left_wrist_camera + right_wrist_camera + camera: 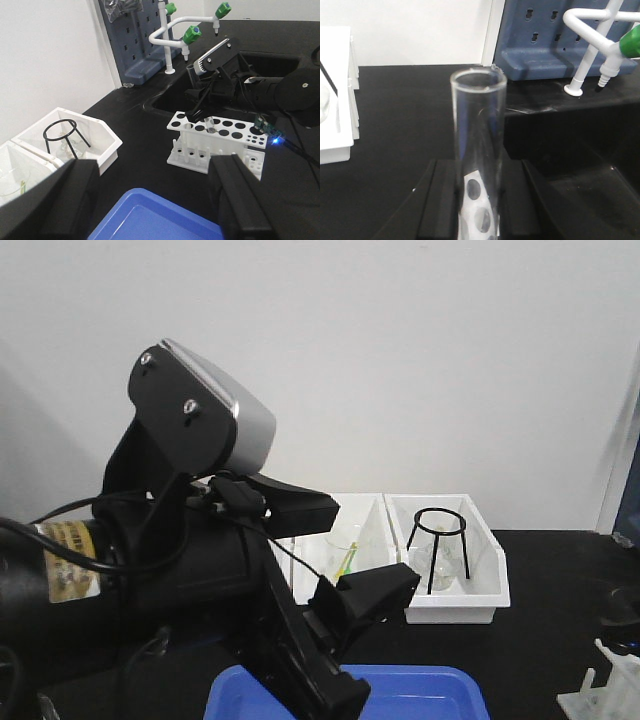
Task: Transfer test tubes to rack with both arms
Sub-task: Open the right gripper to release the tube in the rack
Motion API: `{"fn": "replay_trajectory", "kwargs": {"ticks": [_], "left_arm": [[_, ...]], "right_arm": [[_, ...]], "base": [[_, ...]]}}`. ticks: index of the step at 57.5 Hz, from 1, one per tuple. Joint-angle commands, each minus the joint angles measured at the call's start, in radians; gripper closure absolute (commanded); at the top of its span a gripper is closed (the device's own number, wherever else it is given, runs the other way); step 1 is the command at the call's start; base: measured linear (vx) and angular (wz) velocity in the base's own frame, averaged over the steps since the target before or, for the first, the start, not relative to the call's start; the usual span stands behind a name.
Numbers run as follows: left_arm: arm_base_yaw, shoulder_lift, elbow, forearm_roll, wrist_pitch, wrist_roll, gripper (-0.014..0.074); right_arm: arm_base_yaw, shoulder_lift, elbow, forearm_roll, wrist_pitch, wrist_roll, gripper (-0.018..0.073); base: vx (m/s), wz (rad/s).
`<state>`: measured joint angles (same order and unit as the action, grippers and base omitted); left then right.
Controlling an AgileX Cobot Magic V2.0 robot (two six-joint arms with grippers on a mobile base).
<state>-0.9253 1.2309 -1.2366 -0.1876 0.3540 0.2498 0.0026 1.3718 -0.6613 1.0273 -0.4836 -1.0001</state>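
The white rack (235, 131) stands on the black bench beside the sink, and its edge also shows at the lower right of the front view (612, 688). My right gripper (477, 200) is shut on a clear test tube (478, 125), held upright. The rack's holes show through the glass. In the left wrist view that tube (210, 123) hangs just over the rack's top plate in the right gripper (206, 116). My left gripper (150, 200) is open and empty above the blue tray (155, 220); in the front view it (350, 640) fills the foreground.
White open-front bins (455, 605) stand at the back; one holds a black wire tripod (440, 540), another a beaker (345, 550). A sink basin (165, 100), white taps with green handles (192, 32) and a blue pegboard (135, 40) lie behind the rack.
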Motion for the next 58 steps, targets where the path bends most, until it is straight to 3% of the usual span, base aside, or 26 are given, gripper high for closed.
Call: {"fn": "replay_trajectory", "kwargs": {"ticks": [1, 11, 49, 58], "left_arm": [[0.0, -0.025, -0.032, -0.006, -0.074, 0.001, 0.0036], [0.0, -0.025, -0.032, -0.006, -0.074, 0.001, 0.0036], [0.0, -0.025, -0.032, -0.006, -0.074, 0.001, 0.0036], [0.0, -0.025, -0.032, -0.007, -0.074, 0.0, 0.0036]], "right_arm": [[-0.005, -0.006, -0.033, -0.072, -0.058, 0.029, 0.0565], [-0.005, 0.029, -0.032, -0.079, -0.058, 0.075, 0.0565], [-0.005, 0.166, -0.032, -0.019, -0.049, 0.075, 0.0561], [-0.005, 0.175, -0.032, -0.022, -0.037, 0.075, 0.0515]], "base": [[0.0, 0.0], [0.0, 0.0], [0.0, 0.0], [0.0, 0.0]]}}
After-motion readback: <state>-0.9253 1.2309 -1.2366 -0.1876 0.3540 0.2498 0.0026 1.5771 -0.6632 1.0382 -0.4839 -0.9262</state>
